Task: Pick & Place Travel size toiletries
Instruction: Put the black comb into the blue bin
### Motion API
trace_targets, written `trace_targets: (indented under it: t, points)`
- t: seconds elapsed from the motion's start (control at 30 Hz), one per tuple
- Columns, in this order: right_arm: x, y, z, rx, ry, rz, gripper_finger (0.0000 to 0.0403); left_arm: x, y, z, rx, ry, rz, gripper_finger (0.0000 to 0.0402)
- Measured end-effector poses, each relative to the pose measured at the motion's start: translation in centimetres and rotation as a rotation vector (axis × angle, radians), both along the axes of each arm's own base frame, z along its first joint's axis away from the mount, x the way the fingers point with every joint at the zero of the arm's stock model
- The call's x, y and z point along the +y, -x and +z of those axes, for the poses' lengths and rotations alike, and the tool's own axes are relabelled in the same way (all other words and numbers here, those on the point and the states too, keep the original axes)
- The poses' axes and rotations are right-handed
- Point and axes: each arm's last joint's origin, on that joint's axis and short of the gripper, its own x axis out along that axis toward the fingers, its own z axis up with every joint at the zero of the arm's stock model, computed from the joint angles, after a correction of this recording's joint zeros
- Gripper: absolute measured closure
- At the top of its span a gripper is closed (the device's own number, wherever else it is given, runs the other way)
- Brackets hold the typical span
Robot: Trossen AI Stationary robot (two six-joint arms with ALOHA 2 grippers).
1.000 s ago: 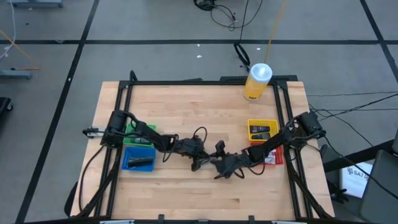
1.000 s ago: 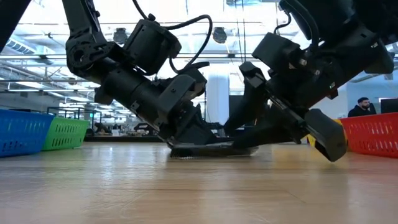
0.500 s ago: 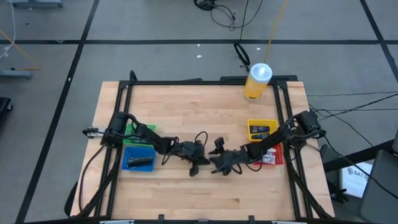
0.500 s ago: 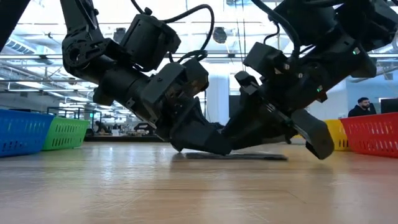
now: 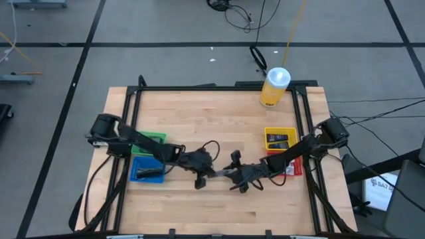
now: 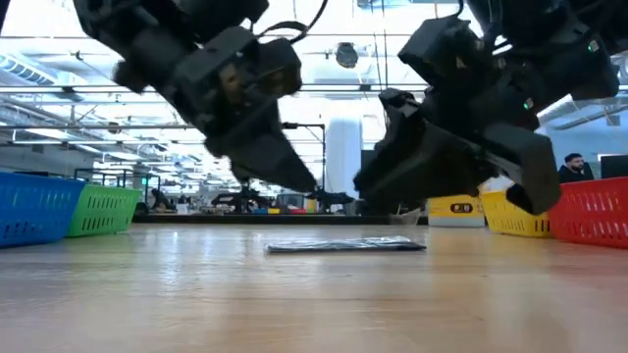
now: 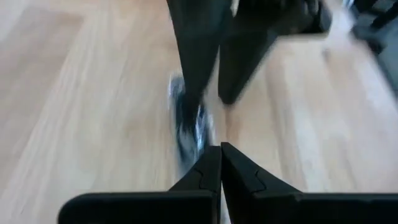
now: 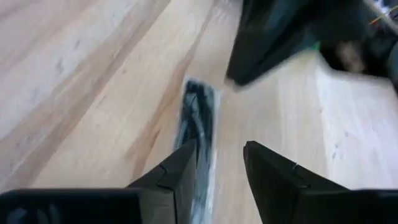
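Your flat dark foil packet point(image 8: 198, 118) lay lengthwise ahead of the right gripper point(image 8: 217, 168), fingers apart; left gripper point(image 7: 220, 163), fingers together, hovered equally near.

Both claws have lifted off the flat packet point(image 6: 346, 245), left arm retreating.

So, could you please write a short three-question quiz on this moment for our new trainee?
1. True or false: the flat dark packet lies on the table, held by neither pincer.
2. Which pincer is shut: A left pincer, B right pincer?
3. Fill in: the yellow bottle has a ____ cap.

Key: 1 true; 2 A; 3 white.
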Motion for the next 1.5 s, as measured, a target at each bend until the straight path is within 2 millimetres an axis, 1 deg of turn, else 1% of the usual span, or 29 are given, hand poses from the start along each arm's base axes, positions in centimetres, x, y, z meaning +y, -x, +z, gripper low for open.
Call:
trace_targets:
  t: [0.1, 0.2, 0.3, 0.43, 0.53, 0.63, 0.73, 0.93, 1.03, 1.13, 1.23, 1.37, 1.5]
  points:
    - [0.1, 0.3, -0.2, 0.029, 0.007, 0.011, 0.0266, -0.4, 0.8, 0.3, 0.053, -0.062, 0.04, 0.0399]
    - [0.2, 0.4, -0.4, 0.069, -0.03, 0.036, 0.0252, -0.3, 1.3, -0.5, 0.13, -0.081, 0.107, 0.0397]
    - [-0.3, 0.4, -0.7, 0.105, -0.103, 0.012, 0.0231, -0.2, 1.2, -1.5, 0.168, -0.074, 0.121, 0.0393]
    - [-1.1, 0.0, -1.0, 0.115, -0.204, -0.017, 0.0201, -0.1, 0.6, -2.8, 0.16, -0.075, 0.128, 0.04]
    - [-1.5, -0.2, -1.8, 0.136, -0.204, -0.037, 0.0184, 0.4, -0.1, -3.5, 0.117, -0.075, 0.137, 0.0395]
    - [-1.5, -0.3, -2.2, 0.132, -0.175, -0.02, 0.0175, 0.7, -0.6, -4.3, 0.09, -0.067, 0.134, 0.0394]
    - [-1.4, -0.4, -2.2, 0.129, -0.165, -0.013, 0.0177, 1.1, -1.0, -4.9, 0.083, -0.035, 0.111, 0.0399]
    - [-1.5, -0.3, -2.2, 0.119, -0.128, -0.051, 0.0191, 1.3, -1.4, -6.0, 0.06, 0.018, 0.062, 0.0395]
    - [-1.6, -0.4, -2.2, 0.11, -0.114, -0.07, 0.0198, 1.3, -1.5, -6.0, 0.059, 0.024, 0.056, 0.0399]
    - [-1.6, -0.4, -2.1, 0.106, -0.097, -0.065, 0.0202, 1.3, -1.5, -6.0, 0.057, 0.024, 0.045, 0.0393]
    - [-1.5, -0.3, -2.1, 0.089, -0.055, -0.095, 0.0205, 1.3, -1.5, -5.9, 0.054, 0.036, 0.028, 0.0391]
    - [-1.4, -0.3, -1.8, 0.051, 0.009, -0.143, 0.0211, 1.1, -1.5, -5.9, 0.048, 0.05, 0.01, 0.0399]
    - [-1.3, -0.5, -1.6, 0.024, 0.037, -0.115, 0.0226, 0.9, -1.6, -5.7, 0.013, 0.062, -0.016, 0.039]
